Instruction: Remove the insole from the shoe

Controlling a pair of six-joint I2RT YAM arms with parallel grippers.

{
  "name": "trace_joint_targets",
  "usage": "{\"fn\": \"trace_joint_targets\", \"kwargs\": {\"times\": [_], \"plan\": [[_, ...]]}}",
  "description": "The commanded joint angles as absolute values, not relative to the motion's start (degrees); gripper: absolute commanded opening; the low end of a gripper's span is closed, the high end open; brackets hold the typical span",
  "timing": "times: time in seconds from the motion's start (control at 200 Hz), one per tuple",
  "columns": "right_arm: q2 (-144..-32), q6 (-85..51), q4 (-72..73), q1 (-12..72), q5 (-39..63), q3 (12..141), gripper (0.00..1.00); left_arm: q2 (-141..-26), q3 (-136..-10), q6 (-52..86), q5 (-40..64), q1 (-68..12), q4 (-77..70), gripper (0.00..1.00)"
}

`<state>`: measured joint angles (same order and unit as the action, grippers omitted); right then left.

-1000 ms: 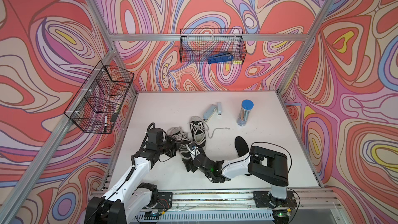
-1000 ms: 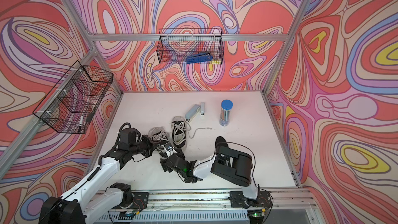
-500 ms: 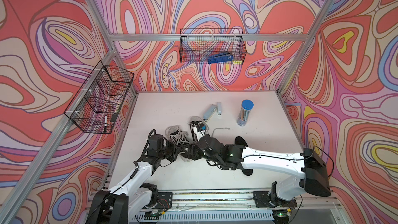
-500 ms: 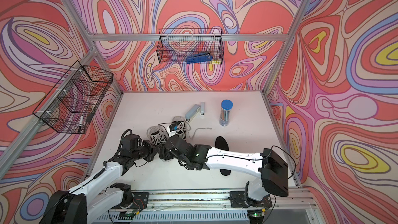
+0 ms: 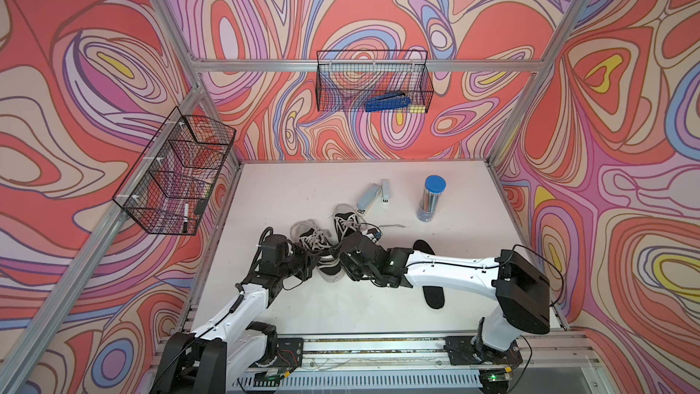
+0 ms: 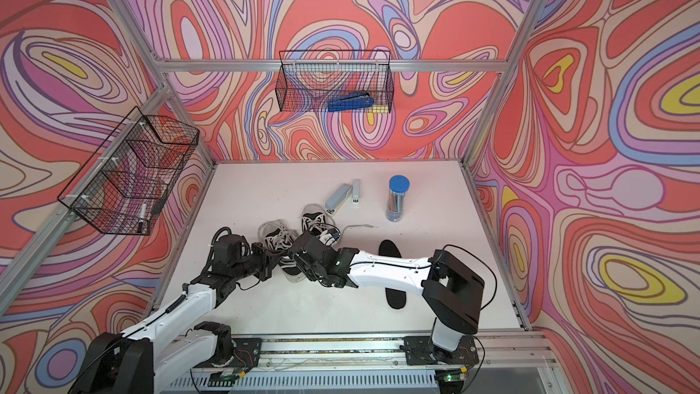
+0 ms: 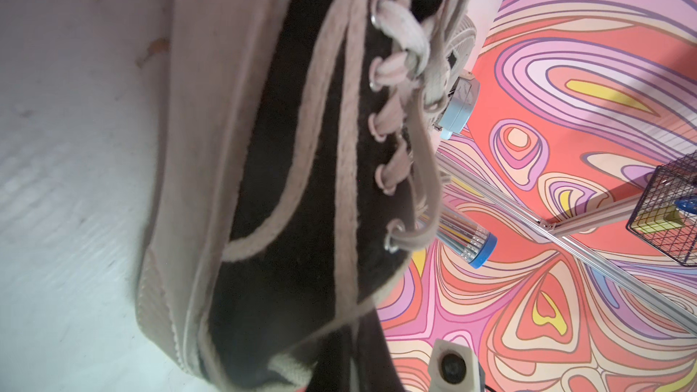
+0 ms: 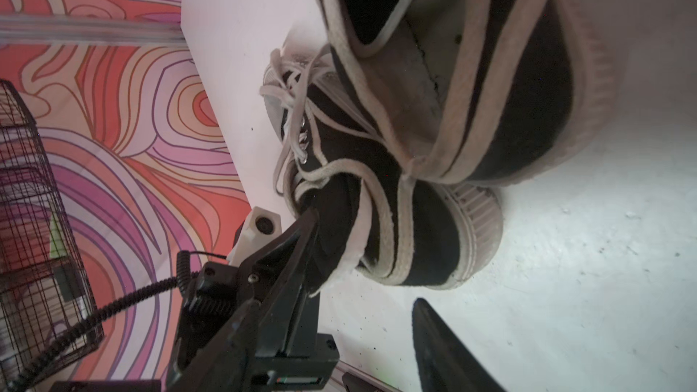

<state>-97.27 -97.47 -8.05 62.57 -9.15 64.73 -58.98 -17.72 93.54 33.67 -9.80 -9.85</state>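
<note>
Two black canvas shoes with white laces lie side by side on the white table (image 5: 303, 308). My left gripper (image 5: 316, 259) (image 7: 350, 371) is shut on the heel collar of the nearer shoe (image 5: 330, 274) (image 6: 294, 275) (image 8: 415, 228), whose inside does not show. The other shoe (image 5: 345, 221) (image 8: 509, 88) shows a pale, bare inside. My right gripper (image 5: 345, 265) (image 6: 300, 264) hovers by the two heels, jaws apart with bare table between; both fingers show. A black insole (image 5: 433, 297) (image 6: 396, 297) lies flat on the table under my right forearm.
Behind the shoes lie a grey stapler (image 5: 368, 195) and a small white one (image 5: 385, 191). A clear tube of pencils with a blue cap (image 5: 432, 198) stands at the back right. Wire baskets hang on the left wall (image 5: 178, 172) and back wall (image 5: 373, 81).
My right gripper has risen and turned by the shoes' heels, and its jaws have narrowed. My left gripper has kept its hold on the shoe.
</note>
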Motion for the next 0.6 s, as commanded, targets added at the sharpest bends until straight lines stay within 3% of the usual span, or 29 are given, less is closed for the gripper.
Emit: {"fn": "trace_joint_targets", "kwargs": {"times": [0.0,0.21,0.386,0.596], "plan": [[-99.4,-102.2,-4.2,61.1,-6.5,66.7,0.64,-58.9,-16.6,95.4,34.9,-10.1,-13.2,0.00],[-103.3,-102.6,-2.5,59.8,-3.1,69.2,0.54,-58.4,-16.5,95.2,34.8,-10.1,-12.8,0.00],[-105.2,-104.8,-1.1,58.9,-1.1,68.6,0.52,-58.5,-16.8,95.5,35.0,-10.1,-13.1,0.00],[-104.1,-106.7,-5.2,58.9,-0.9,68.5,0.69,-58.2,-17.1,95.8,34.4,-10.0,-13.6,0.00]]}}
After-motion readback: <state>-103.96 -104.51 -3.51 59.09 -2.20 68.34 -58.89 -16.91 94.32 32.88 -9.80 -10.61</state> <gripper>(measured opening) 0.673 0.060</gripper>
